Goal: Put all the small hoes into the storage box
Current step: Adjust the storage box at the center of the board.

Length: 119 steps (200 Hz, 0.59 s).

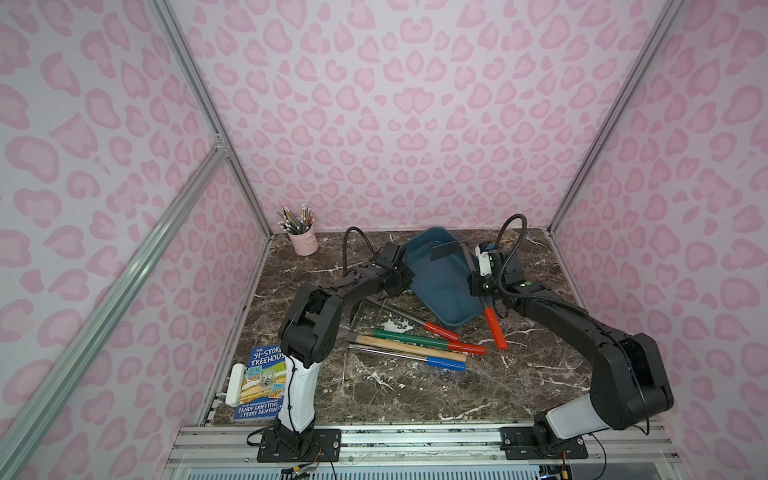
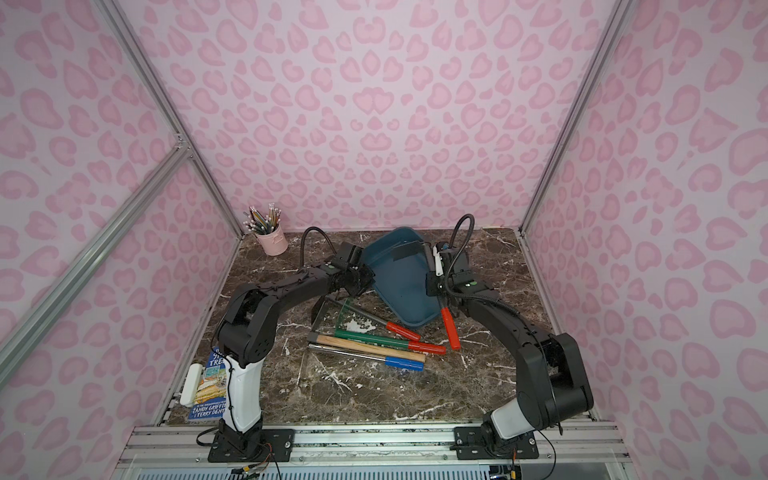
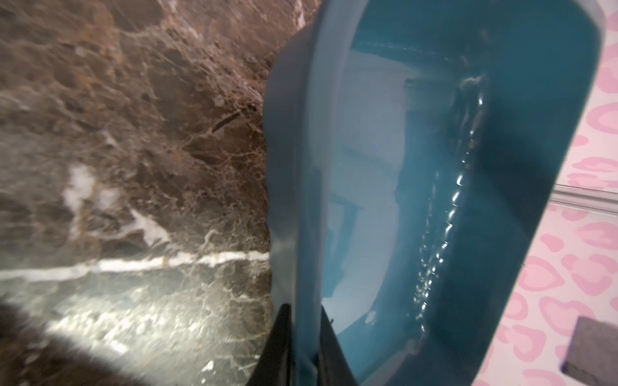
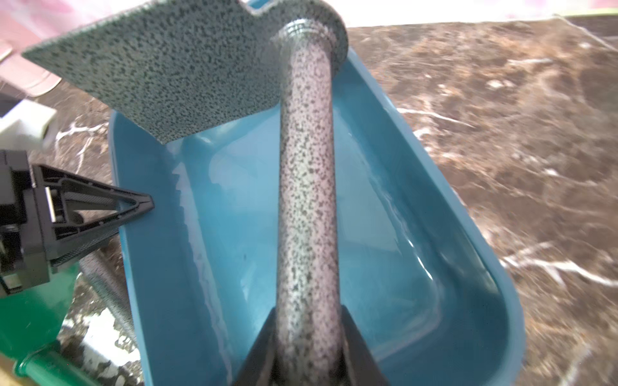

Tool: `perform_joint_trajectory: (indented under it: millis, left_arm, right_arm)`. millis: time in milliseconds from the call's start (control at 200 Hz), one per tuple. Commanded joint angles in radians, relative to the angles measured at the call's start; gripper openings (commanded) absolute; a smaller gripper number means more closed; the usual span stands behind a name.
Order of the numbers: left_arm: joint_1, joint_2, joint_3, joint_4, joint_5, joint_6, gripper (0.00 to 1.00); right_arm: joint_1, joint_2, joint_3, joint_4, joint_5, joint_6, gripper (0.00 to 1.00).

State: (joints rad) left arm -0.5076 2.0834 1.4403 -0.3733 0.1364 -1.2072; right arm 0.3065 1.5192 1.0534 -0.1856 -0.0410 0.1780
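The small hoe point(image 4: 306, 200) hung over the storage box point(image 4: 384, 240), its shaft clamped in the right gripper point(image 4: 307, 320), blade above the far end. The left gripper point(image 3: 302, 320) pinched the box's rim. Lowering would probably go best with the shaft lengthwise and the handle inside the walls.

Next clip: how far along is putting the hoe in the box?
Done: the hoe is picked up, its shaft clamped in the right fingers. In hand: it is held over the blue box, whose rim the left fingers pinch. Left: lower it in and release; the red handle juts past the box's near edge in both top views.
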Motion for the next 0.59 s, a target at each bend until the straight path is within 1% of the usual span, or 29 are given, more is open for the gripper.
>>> perform_joint_trajectory:
  millis: [0,315,495,590]
  left_arm:
    - [0.003,-0.029,-0.016,0.045,-0.019,0.034,0.17]
    - [0.004,0.003,0.011,0.06,-0.013,0.095,0.21]
    - [0.006,0.007,0.018,0.071,-0.02,0.119,0.3]
    - [0.01,0.013,0.017,0.084,-0.009,0.114,0.3]
  right_arm:
    - [0.018,0.043,0.054,0.03,-0.038,-0.079,0.0]
    - [0.052,0.162,0.159,0.021,-0.06,-0.155,0.0]
    - [0.054,0.226,0.21,0.003,-0.047,-0.186,0.0]
    - [0.051,0.26,0.236,-0.006,-0.047,-0.188,0.0]
